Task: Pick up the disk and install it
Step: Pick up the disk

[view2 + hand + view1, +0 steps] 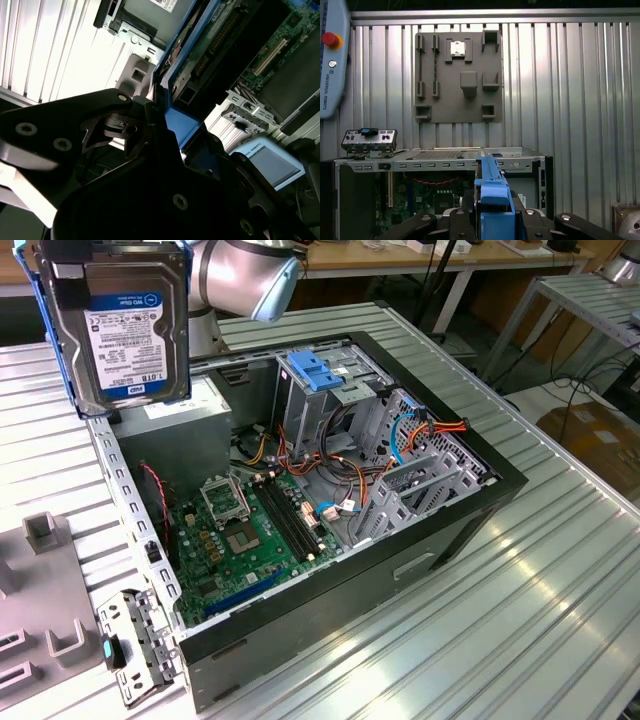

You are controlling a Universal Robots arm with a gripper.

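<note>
The end effector [492, 212] is clamped on the disk [130, 330], held upright above the open computer case [500, 480], at the exterior view's left. The disk is lifted but not installed. Seating it likely calls for aligning its rails with the drive bay [330, 390].

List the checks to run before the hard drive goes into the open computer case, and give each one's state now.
1. Grip: ok. The gripper is shut on the hard drive, at its blue rails.
2. Clearance: ok. The drive hangs above the computer case, apart from it.
3. Case open: ok. The side is off and the motherboard is exposed.
4. Free slot in the drive cage: cannot tell.
5. Cable path: probably not ok. Loose orange wires lie beside the cage and could snag.
</note>
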